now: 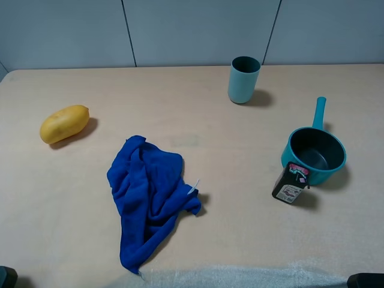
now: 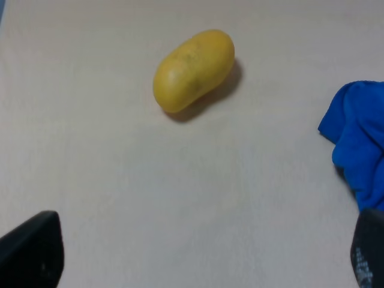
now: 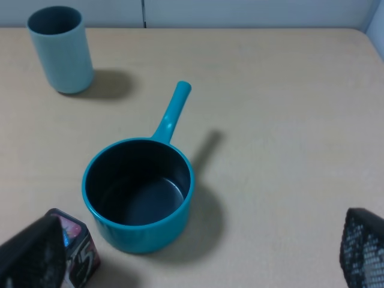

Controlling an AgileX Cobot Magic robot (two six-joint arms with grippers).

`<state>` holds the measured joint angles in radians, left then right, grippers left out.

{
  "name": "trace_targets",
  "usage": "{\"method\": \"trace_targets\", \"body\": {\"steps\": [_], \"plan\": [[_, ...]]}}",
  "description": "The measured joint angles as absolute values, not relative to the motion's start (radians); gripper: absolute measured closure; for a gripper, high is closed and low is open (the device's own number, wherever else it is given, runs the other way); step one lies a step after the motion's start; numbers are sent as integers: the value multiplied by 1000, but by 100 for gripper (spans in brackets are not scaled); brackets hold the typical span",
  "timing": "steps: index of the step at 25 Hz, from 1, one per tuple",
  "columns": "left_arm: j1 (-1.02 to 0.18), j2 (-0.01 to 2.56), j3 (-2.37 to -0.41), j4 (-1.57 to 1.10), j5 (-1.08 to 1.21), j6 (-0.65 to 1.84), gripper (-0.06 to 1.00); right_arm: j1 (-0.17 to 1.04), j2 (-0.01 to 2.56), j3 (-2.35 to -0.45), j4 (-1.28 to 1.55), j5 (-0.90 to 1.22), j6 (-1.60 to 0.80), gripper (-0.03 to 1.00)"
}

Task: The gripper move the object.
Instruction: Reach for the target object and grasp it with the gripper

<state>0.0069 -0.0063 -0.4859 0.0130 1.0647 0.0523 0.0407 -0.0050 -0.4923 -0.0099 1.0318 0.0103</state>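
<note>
The small teal saucepan with a dark inside stands upright at the right of the table, its straight handle pointing to the back. The right wrist view shows it empty, just ahead of my right gripper, whose dark fingers are spread wide with nothing between them. My left gripper is also open and empty, over bare table short of a yellow mango. In the exterior high view only dark corners of the arms show at the bottom edge.
A small black box leans against the saucepan's front left side. A taller teal cup stands at the back. A crumpled blue cloth lies mid-table, the mango at the left. A white strip runs along the front edge.
</note>
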Motion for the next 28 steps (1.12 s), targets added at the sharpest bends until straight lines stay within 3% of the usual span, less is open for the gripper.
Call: {"method": "trace_targets", "body": {"steps": [22,28], "plan": [[7,-6,-486,13,1065,52,-2,41,-3,-492,-10,1032,10,27],[7,-6,-486,13,1065,52,-2,41,151,-544,-10,1031,10,27]]}}
